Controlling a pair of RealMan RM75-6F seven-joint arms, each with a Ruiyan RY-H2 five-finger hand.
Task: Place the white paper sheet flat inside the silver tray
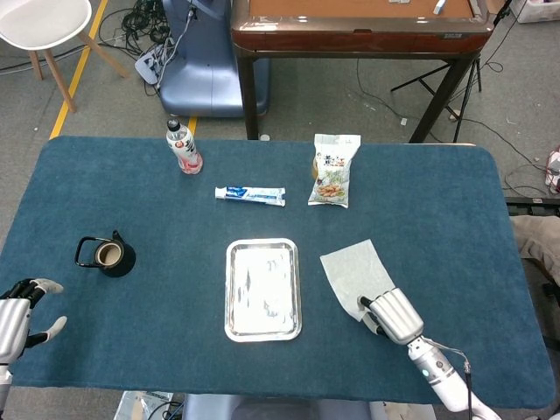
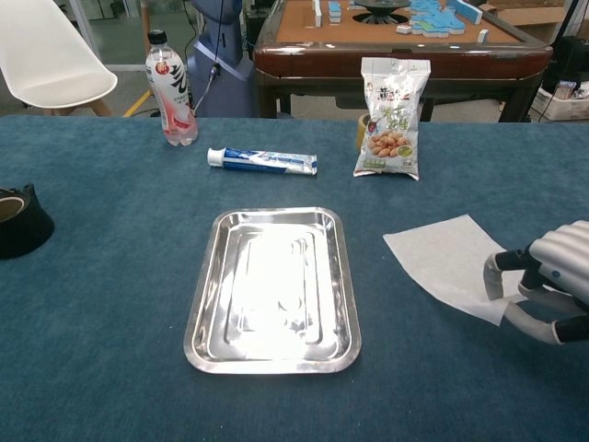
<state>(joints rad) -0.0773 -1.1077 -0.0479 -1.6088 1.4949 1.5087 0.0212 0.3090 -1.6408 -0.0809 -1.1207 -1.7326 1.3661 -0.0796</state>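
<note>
A blue cloth-covered table (image 1: pixel 131 192) fills both views. The white paper sheet (image 2: pixel 446 260) lies right of the silver tray (image 2: pixel 342 276), its near corner lifted and pinched between the curled fingers (image 2: pixel 494 274) and thumb of the right hand (image 2: pixel 552 281), which rests low at the table's near right. The left hand (image 1: pixel 19 313) sits at the near left edge, fingers spread, holding nothing. The tray holds nothing.

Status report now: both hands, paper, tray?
Right robot hand pinches paper corner. Left robot hand open, idle. Tray empty, path clear.
</note>
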